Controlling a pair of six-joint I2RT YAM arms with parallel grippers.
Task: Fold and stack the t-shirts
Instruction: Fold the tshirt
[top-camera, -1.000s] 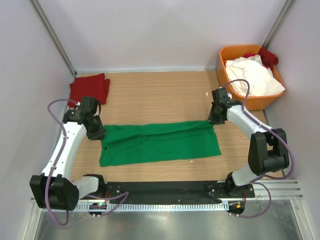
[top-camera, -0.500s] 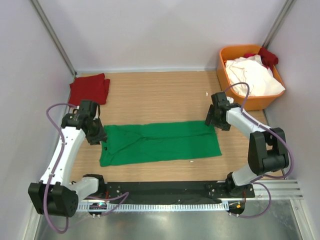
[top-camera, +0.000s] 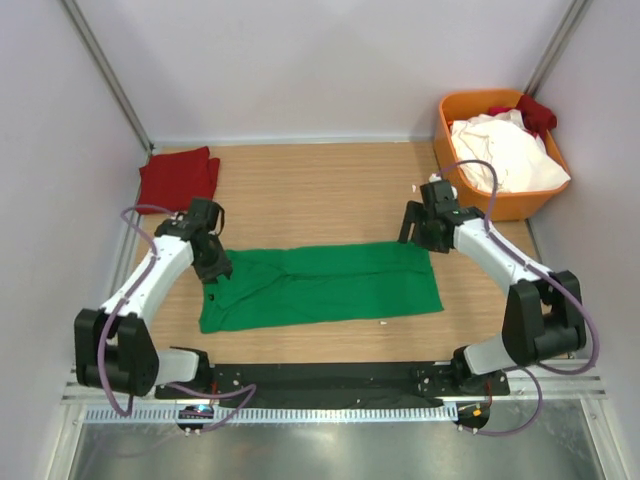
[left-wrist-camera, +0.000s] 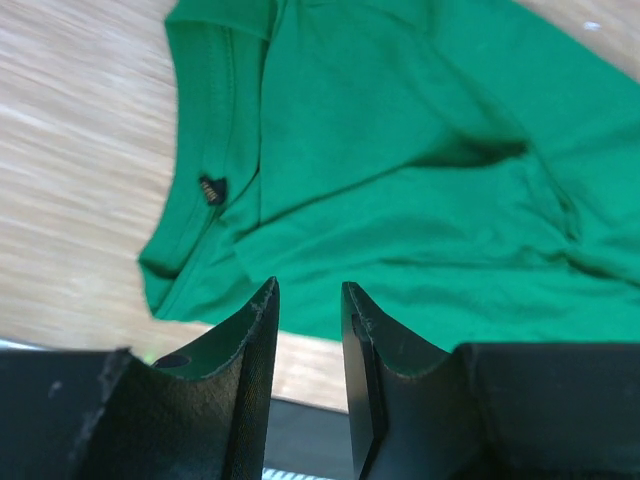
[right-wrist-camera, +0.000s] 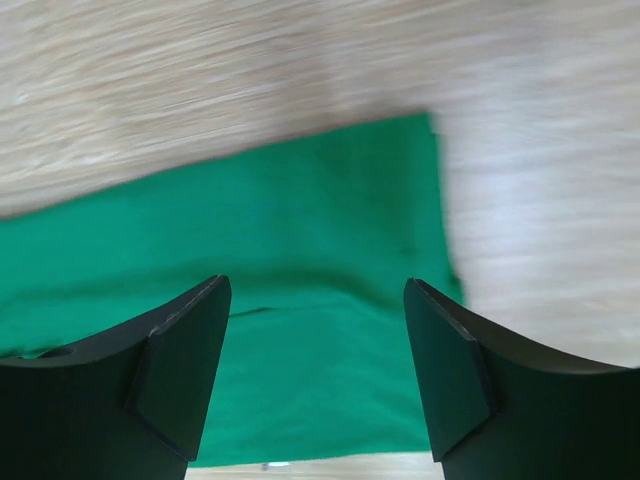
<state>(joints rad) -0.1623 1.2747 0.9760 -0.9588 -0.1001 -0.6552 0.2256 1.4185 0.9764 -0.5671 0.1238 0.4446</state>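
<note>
Nearest the arm bases, the green t-shirt (top-camera: 320, 285) lies flat as a long band across the table (top-camera: 330, 180), collar end to the left. Over that collar end the left claw (left-wrist-camera: 308, 285) hovers with its jaws a narrow slit apart, gripping nothing. Above the shirt's far right corner the right claw (right-wrist-camera: 315, 281) stands wide, also empty. Farther back, by the left wall, a dark red t-shirt (top-camera: 178, 178) lies folded. At the far right an orange bin (top-camera: 445, 135) holds a crumpled white t-shirt (top-camera: 510, 150), with a red one (top-camera: 537, 110) behind it.
</note>
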